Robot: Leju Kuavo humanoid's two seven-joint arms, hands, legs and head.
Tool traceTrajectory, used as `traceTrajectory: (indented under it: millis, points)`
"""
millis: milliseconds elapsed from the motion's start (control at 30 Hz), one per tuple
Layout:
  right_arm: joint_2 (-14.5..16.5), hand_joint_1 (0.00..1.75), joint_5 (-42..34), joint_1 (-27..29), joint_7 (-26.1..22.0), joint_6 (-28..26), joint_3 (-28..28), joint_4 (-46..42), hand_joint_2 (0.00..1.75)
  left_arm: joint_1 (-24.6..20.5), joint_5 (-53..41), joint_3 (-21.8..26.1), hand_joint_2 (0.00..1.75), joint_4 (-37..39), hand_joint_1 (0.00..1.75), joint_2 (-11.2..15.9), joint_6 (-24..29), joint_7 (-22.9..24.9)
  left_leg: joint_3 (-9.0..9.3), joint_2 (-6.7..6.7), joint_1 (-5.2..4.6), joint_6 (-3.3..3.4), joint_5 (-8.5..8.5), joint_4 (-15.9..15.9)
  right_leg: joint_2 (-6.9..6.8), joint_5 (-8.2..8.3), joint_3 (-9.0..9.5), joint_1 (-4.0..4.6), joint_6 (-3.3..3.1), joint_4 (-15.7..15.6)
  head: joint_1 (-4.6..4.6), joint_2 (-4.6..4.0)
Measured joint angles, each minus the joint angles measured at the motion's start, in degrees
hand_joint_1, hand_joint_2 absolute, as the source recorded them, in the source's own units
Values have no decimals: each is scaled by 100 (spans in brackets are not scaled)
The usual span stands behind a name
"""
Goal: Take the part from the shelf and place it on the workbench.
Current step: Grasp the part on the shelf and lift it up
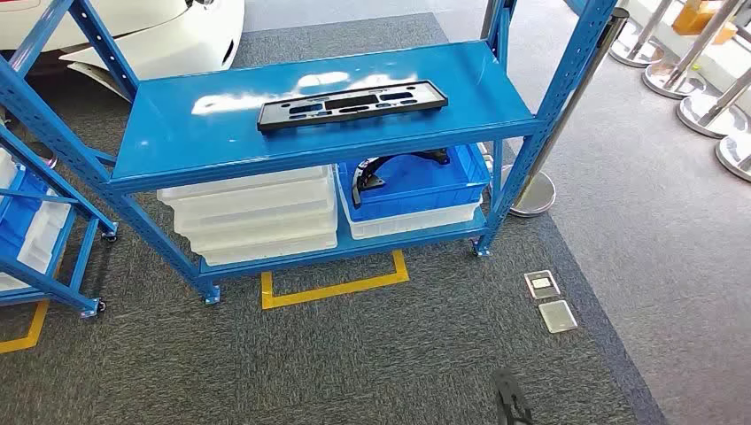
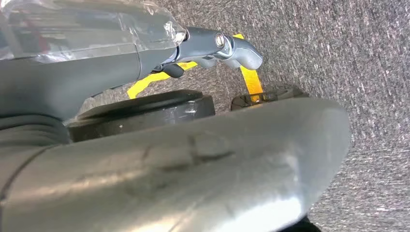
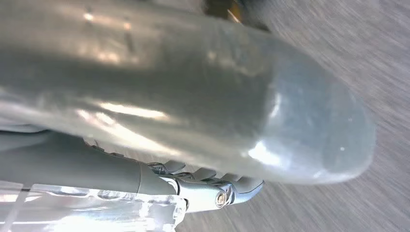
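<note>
still unpicked: long flat black plastic part (image 1: 352, 105) lying flat on top deck of blue steel shelf (image 1: 177, 142), free for lifting. left hand (image 2: 212, 48) and right hand (image 3: 212, 191) hanging over grey carpet, holding nothing visible; finger state unclear.

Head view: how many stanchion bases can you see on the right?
5: one stanchion base beside the blue shelf's right leg, four more bases along the upper right edge. Others may be out of frame.
</note>
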Motion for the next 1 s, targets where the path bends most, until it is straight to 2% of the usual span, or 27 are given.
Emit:
traceTrajectory:
  millis: [100,233,367,467,767,1000]
  points:
    - [-190,0,493,-391,186,-42,8,-190,0,-14,28,-89,0,5,0,0,16,2,-3,0,-1,5,7,2,-1,8,0,-2,6,1,2,0]
    - [-437,0,2005,-1409,472,155,23,-682,0,-39,27,-309,0,26,0,0,-14,70,-25,11,-1,3,31,4,12,34,-30,-4,9,5,2,0]
    - [-492,0,3165,-2267,723,415,32,-1142,0,-71,57,-490,0,40,0,0,-33,97,-35,-6,5,-3,51,5,-3,48,-42,5,9,3,-13,0]
    - [-497,0,3617,-2438,782,503,10,-1502,0,-72,93,-621,0,46,0,0,-35,108,-48,-38,11,-4,55,5,-40,47,-41,9,8,4,-8,0]
    - [-504,0,4706,-2684,1115,807,-125,-2198,0,-90,151,-902,0,66,0,0,39,162,-64,-36,11,-4,56,3,-41,47,-52,9,8,5,-5,0]
    - [-472,0,5777,-3293,1635,1177,-138,-2728,0,-115,203,-1088,0,89,0,0,100,192,-66,-36,11,-5,61,5,-42,48,-55,9,8,6,-2,0]
